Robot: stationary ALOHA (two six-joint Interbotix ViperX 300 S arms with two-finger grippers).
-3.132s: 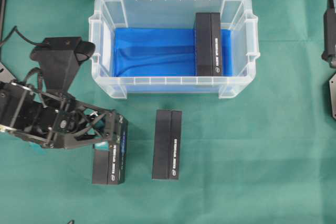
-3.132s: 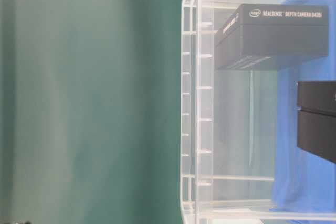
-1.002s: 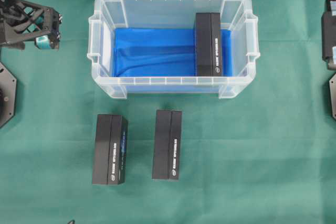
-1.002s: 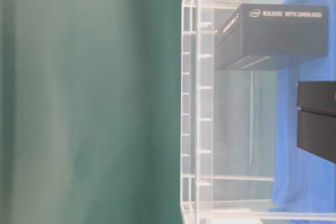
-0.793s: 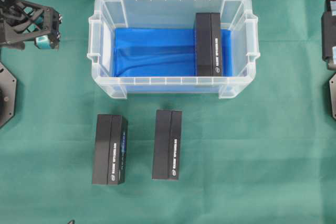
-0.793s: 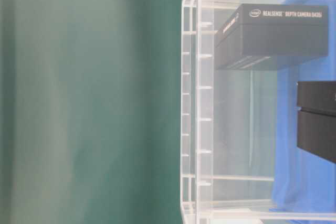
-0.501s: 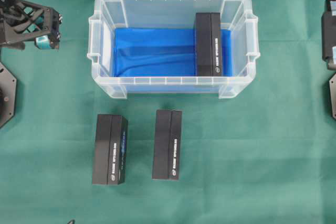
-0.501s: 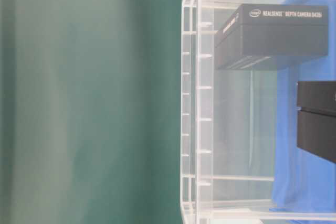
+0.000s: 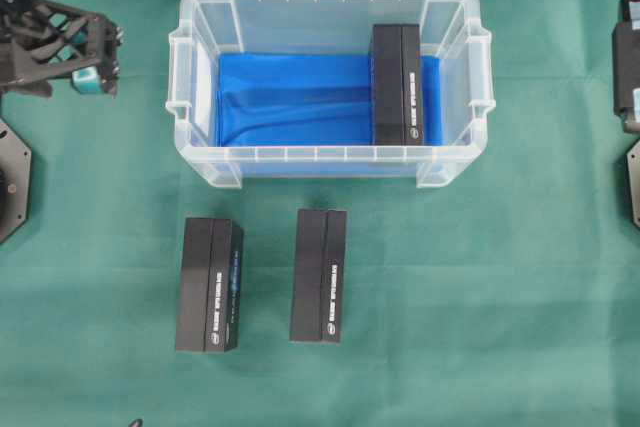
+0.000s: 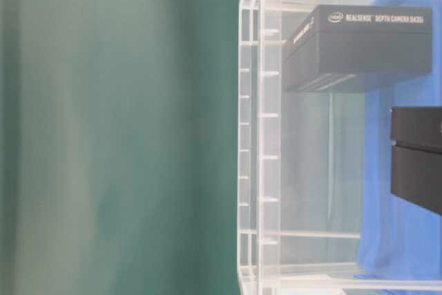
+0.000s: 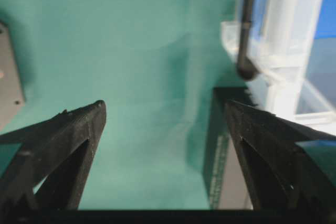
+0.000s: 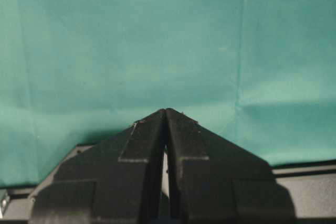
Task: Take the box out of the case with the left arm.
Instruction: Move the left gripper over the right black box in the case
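Two grippers: left gripper with jaws spread wide and nothing between them; right gripper with fingertips pressed together, holding nothing.
Left gripper, place: upper left corner of the overhead view, hanging over bare green cloth, well apart from the case.
Left gripper, sight line: green cloth straight below; corner of the case and the end of one dark box on the cloth at the right of the wrist view.
Right gripper, place: above bare green cloth in its own wrist view; only dark parts of that arm at the right edge of the overhead view.
Case: clear plastic tub, upper middle of the cloth, blue lining on its floor.
Box in case: black, long, lying at the right end of the case on the blue lining, close to the right wall; white lettering on its side in the table-level view.
First box outside: black, lying on the cloth below the case's left corner, apart from the case.
Second box outside: black, lying near the first, parallel to it, below the middle of the case.
In the way: case's left wall and rim between the left gripper and the box inside; open top above the box.
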